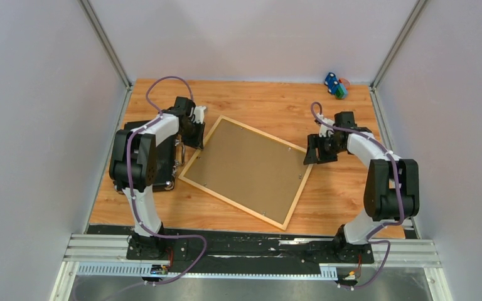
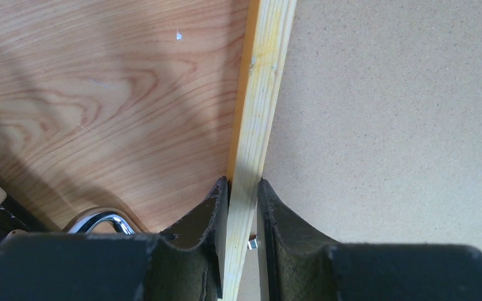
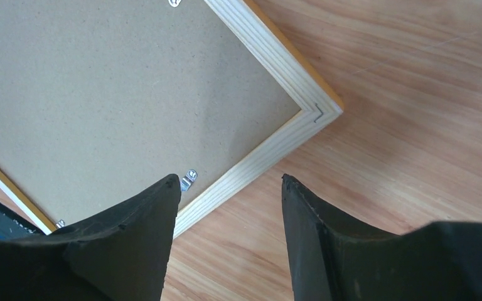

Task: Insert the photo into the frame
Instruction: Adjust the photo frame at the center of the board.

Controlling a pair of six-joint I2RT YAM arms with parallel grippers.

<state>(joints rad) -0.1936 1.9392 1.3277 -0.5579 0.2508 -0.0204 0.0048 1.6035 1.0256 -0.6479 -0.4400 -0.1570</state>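
1. Camera overhead: the frame [image 1: 246, 170] lies back-up at the centre of the woodgrain table [image 1: 336, 199], skewed, with its brown backing board [image 1: 251, 163] facing up. The left gripper [image 1: 198, 135] sits on the frame's 10 o'clock rail. The right gripper [image 1: 314, 150] is at the frame's 3 o'clock corner. A black case [image 1: 171, 169] lies at the frame's 9 o'clock, partly under the left arm. Small blue and green objects [image 1: 336, 84] sit at the table's 1 o'clock corner, well apart from the frame.

2. Left wrist: the left gripper [image 2: 243, 188] is narrowed onto the frame [image 2: 263, 94], one finger on each side of the pale rail. The backing board [image 2: 401, 125] fills the 3 o'clock side and the table [image 2: 100, 94] the 9 o'clock side. A curved chrome part [image 2: 100, 221] shows at 7 o'clock.

3. Right wrist: the right gripper [image 3: 229, 182] stands wide, holding nothing. One fingertip is over the backing board [image 3: 100, 94] and the other over the table [image 3: 414, 125], with the frame [image 3: 270, 56] rail between them. The frame's corner lies at 2 o'clock. A small metal clip [image 3: 188, 180] is just beside the inner fingertip.
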